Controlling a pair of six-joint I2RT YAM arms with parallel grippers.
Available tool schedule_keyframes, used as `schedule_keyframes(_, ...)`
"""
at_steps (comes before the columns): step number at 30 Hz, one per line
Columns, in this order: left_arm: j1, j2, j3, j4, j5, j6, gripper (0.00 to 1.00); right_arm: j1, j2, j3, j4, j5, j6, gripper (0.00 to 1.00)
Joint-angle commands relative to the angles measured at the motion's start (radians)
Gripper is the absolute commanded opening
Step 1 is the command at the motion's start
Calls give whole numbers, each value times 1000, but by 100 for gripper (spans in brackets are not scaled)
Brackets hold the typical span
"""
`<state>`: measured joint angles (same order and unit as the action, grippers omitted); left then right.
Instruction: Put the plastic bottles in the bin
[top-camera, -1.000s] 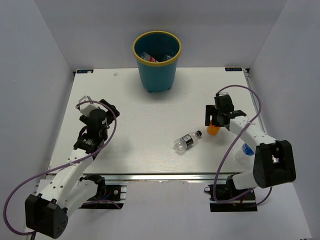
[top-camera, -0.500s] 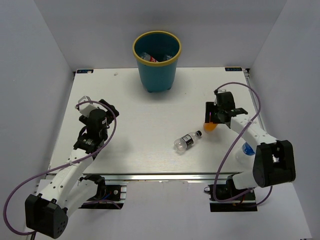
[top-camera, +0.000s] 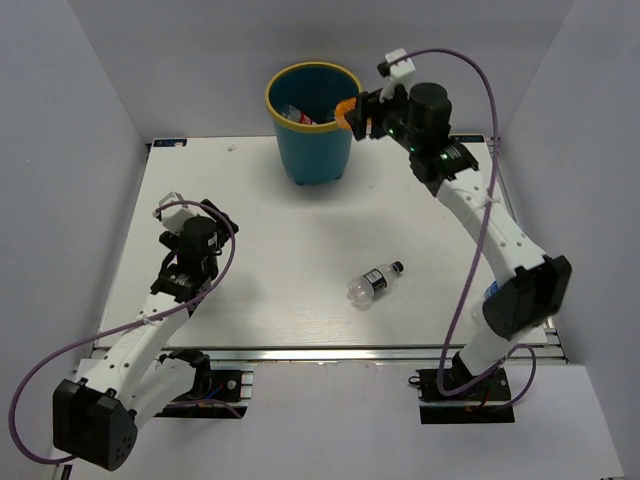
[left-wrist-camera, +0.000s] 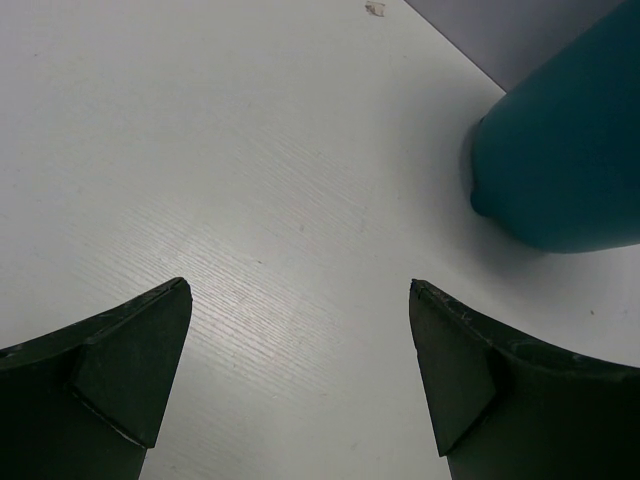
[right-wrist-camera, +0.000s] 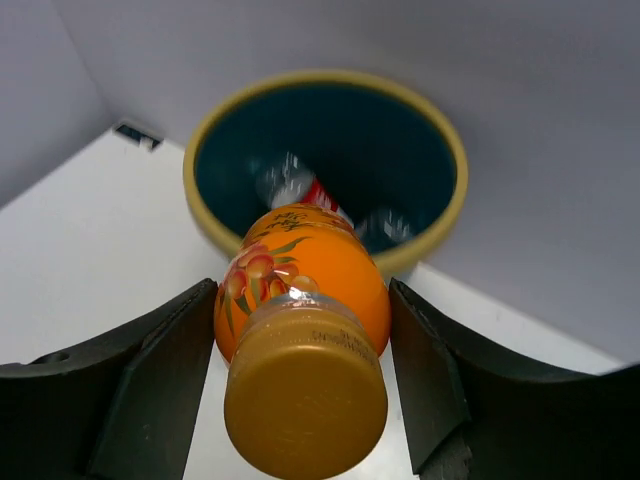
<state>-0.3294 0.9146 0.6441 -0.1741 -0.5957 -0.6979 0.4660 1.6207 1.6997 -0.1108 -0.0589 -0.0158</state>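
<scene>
At the far edge of the table (top-camera: 250, 200), the bin (top-camera: 316, 160) is found upright, mouth open upward. Inside it a red-labelled bottle (right-wrist-camera: 312, 192) is seen lying beside a second clear item (right-wrist-camera: 385, 225), too blurred to be identified. The task is judged partly done: at least one bottle is deposited, one is at the point of delivery, and others are left. The dark-labelled bottle (top-camera: 373, 283) is noted on its side near the table's middle front, well apart from the bin. What appears to be the blue-labelled bottle (top-camera: 489, 292) is glimpsed by the lower link of the right arm (top-camera: 470, 200), mostly hidden.

The right arm is extended high and far forward, its wrist pointed at the bin. The right gripper (top-camera: 352, 112) is placed at the bin's right rim and is pinching the orange bottle (right-wrist-camera: 300, 270) across its body, cap toward the wrist camera and base toward the bin's mouth. The bottle is at the rim, not yet inside. The left arm (top-camera: 150, 320) is folded low over the table's left side. The left gripper (left-wrist-camera: 300, 330) is spread wide, with nothing between the jaws.
</scene>
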Motion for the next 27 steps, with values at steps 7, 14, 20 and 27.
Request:
schedule_keyframes(7,7,38,48,-13,-35,15,98,39,500,590,144,200,-49,50)
schedule_keyframes(14,9,50,45,-4,-24,26,98,42,696,776,300,234,-73,89)
schedule_keyframes(20,9,56,49,-2,-13,28,98,45,539,627,330,153,-79,89)
schedule_keyframes(27,10,49,49,-16,-15,20,98,46,235,458,-21,54,-127,89)
